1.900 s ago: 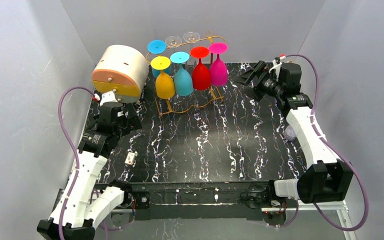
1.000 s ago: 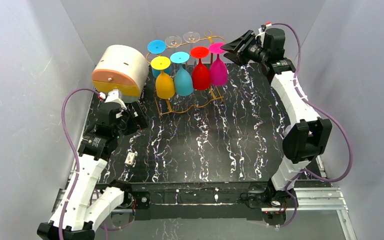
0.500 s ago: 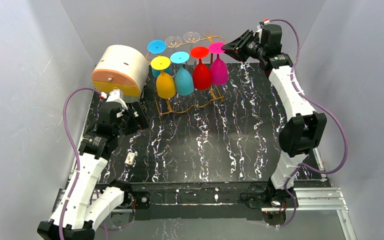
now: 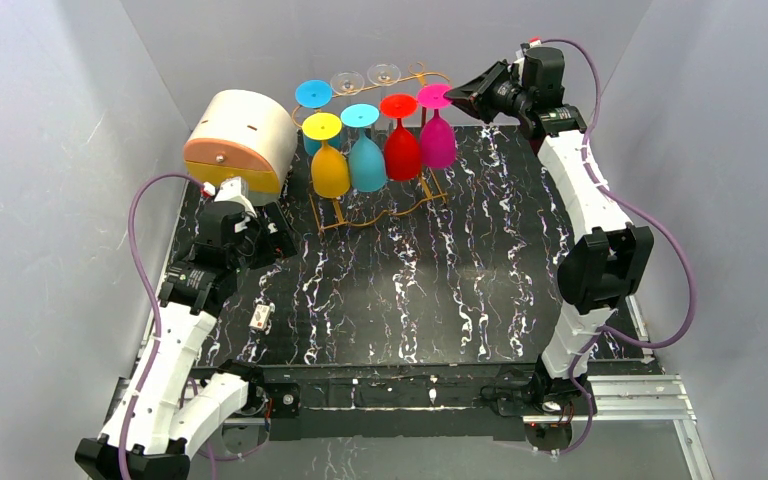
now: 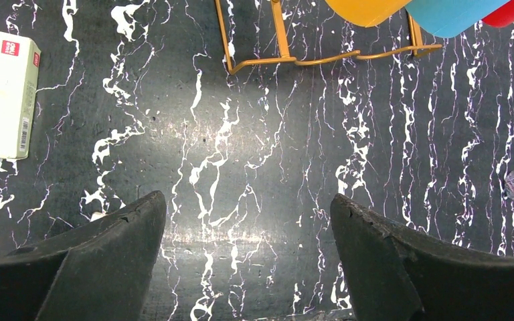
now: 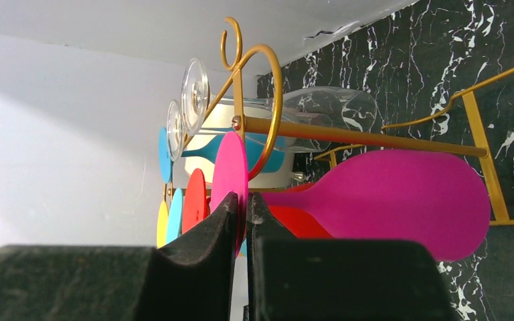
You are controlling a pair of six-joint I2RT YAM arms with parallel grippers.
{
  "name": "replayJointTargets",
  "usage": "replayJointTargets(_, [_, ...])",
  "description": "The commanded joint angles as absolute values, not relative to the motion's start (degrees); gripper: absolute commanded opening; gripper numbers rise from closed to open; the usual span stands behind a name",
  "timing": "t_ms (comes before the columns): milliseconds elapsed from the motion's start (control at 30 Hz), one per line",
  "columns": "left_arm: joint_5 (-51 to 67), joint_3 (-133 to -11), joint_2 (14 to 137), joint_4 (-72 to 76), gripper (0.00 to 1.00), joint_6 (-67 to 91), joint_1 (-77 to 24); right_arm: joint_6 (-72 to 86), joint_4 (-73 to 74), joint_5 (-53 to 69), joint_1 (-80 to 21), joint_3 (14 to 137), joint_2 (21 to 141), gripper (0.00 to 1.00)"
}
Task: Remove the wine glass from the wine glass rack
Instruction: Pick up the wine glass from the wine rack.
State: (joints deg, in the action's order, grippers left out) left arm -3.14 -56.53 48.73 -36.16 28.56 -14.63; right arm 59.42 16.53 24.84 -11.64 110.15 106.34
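Note:
The wine glass rack [image 4: 360, 222] is a golden wire frame at the back of the table, with several coloured glasses hanging upside down from it. The magenta wine glass [image 4: 437, 140] hangs at the rack's right end. My right gripper [image 4: 452, 97] is shut on the edge of its round magenta foot. In the right wrist view the two fingertips [image 6: 231, 208] pinch that disc of the wine glass [image 6: 401, 200], beside the rack's rail [image 6: 375, 139]. My left gripper [image 4: 278, 235] hovers well above the table left of the rack, and in the left wrist view the left gripper [image 5: 247, 214] is open and empty.
Yellow [image 4: 329, 170], light blue [image 4: 367, 162] and red [image 4: 402, 150] glasses hang left of the magenta one, with clear ones [image 4: 347, 80] behind. A round cream-and-orange drawer box [image 4: 240, 140] stands at the back left. A small white carton [image 4: 261, 318] lies near the left arm. Grey walls enclose the table.
My right arm rose from beside the rack to the magenta foot, and its jaws closed onto it. The left arm barely moved; its jaws narrowed slightly.

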Motion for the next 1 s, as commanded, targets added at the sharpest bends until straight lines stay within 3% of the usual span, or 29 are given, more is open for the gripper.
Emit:
replayJointTargets(0, [-3.15,-58.74,48.22,-37.09,0.89,28.28,-14.55,60.58,15.68,23.58,-11.43,112.06,104.58,0.14])
replayJointTargets(233, [-3.50,-58.85,47.11,-37.31,0.90,28.65,-14.52,62.97,14.65,23.12,-11.46,111.58,103.41,0.09])
replayJointTargets(500, [-3.27,-59.59,47.08,-37.00,0.91,28.83,-14.50,66.45,14.22,21.03,-11.54,110.75,102.42,0.15])
replayJointTargets(667, [-2.46,-62.01,48.25,-36.81,0.91,28.27,-14.49,66.53,15.61,20.50,-11.67,110.52,102.31,0.01])
replayJointTargets(967, [1.30,-63.58,49.27,-35.27,0.91,29.20,-14.55,67.61,17.52,21.04,-11.72,112.54,103.03,0.03])
